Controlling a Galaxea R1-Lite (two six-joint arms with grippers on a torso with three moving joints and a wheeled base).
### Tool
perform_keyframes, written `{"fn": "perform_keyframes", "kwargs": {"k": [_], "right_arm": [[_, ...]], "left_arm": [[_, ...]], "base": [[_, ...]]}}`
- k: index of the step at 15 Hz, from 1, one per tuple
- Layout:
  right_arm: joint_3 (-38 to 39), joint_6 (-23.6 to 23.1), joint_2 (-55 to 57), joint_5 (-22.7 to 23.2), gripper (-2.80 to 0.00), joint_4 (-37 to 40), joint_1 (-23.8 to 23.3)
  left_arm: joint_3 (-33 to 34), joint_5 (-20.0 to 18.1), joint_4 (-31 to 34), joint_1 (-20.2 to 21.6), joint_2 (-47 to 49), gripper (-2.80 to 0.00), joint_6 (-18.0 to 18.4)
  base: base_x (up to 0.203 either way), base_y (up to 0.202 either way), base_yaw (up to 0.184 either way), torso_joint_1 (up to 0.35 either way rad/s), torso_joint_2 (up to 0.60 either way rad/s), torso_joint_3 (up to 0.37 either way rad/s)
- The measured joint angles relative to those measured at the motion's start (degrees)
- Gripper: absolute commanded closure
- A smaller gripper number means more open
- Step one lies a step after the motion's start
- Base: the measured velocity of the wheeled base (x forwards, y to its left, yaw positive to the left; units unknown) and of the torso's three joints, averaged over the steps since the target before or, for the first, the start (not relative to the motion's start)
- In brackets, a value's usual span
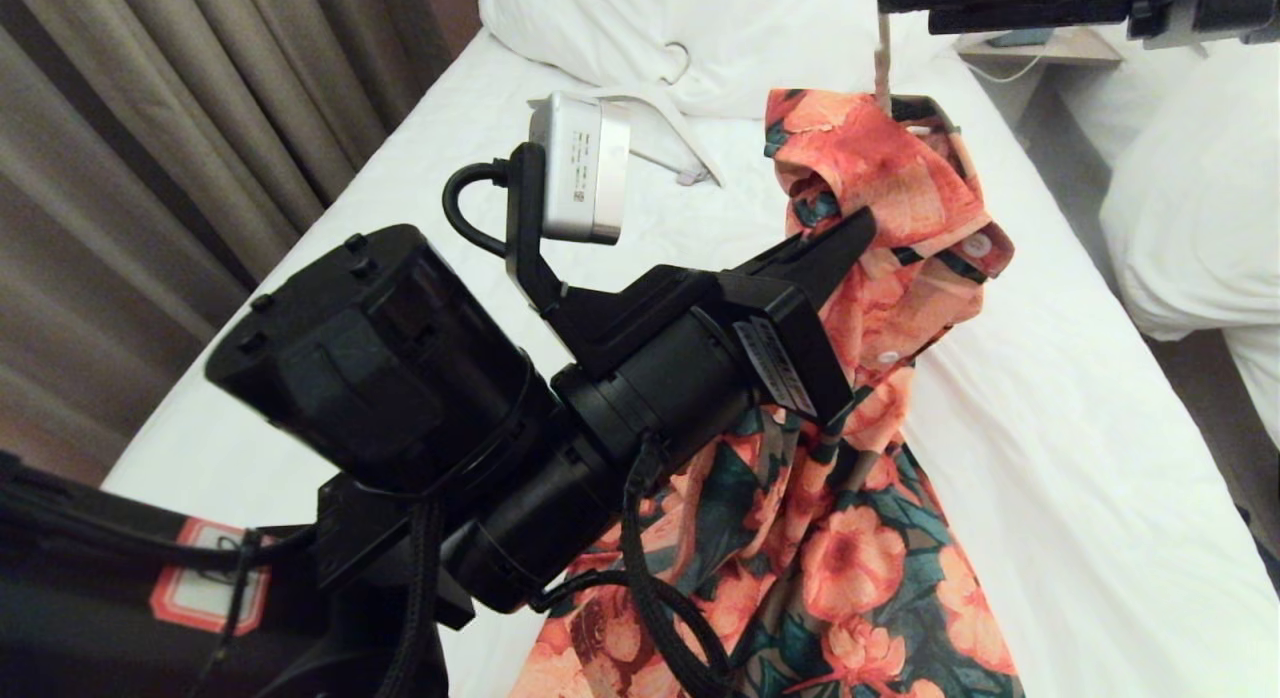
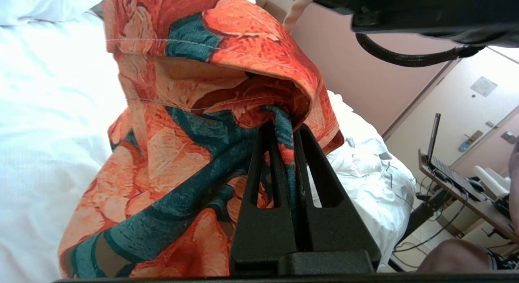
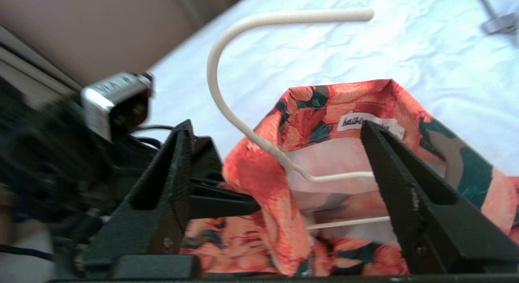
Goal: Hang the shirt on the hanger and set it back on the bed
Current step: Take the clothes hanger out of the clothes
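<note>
While my left gripper point(image 2: 284, 125) is pinched tight on a fold of the shirt point(image 1: 860, 538) near its collar, the fabric bunches around the fingertips and the rest of the garment hangs down from that point, its orange-pink flowers and dark green leaves falling toward the lower edge of the head view in front of the bed point(image 1: 1050, 458). My left arm reaches in from the lower left of that view, with its silver wrist camera point(image 1: 580, 168) standing above it. My right gripper point(image 3: 275, 129) sits above the collar with its two black fingers spread wide, one on either side of the neck opening, and grips nothing; in the head view only the dark body of that arm shows at the top right edge. Between those spread fingers I see the hanger point(image 3: 227, 96), its cream-white hook curving up out of the collar and its thin rods running inside the pale lining just below the white neck label point(image 3: 357, 123). Beyond the shirt the white sheet stretches away to a heaped duvet point(image 1: 700, 38), where a second white hanger point(image 1: 675, 138) lies flat. Brown curtains point(image 1: 150, 158) hang to my left of the bed, and another white bed point(image 1: 1200, 228) stands to my right.
</note>
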Motion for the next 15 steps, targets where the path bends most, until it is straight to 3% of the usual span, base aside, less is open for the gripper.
{"fn": "perform_keyframes", "kwargs": {"k": [7,8,15], "right_arm": [[0.44,-6.12,2.59,-5.21,-2.80,-0.69,3.31],[0.47,-6.63,3.02,-6.05,0.00,-0.72,3.77],[2.36,-6.42,4.14,-8.95,0.00,-6.79,4.72]], "left_arm": [[0.00,0.00,-0.07,-0.09,0.00,0.00,0.01],[0.00,0.00,-0.07,-0.09,0.00,0.00,0.02],[0.12,-0.03,-0.12,-0.09,-0.04,0.00,0.16]], "base": [[0.000,0.000,0.000,0.000,0.00,0.000],[0.000,0.000,0.000,0.000,0.00,0.000],[0.000,0.000,0.000,0.000,0.00,0.000]]}}
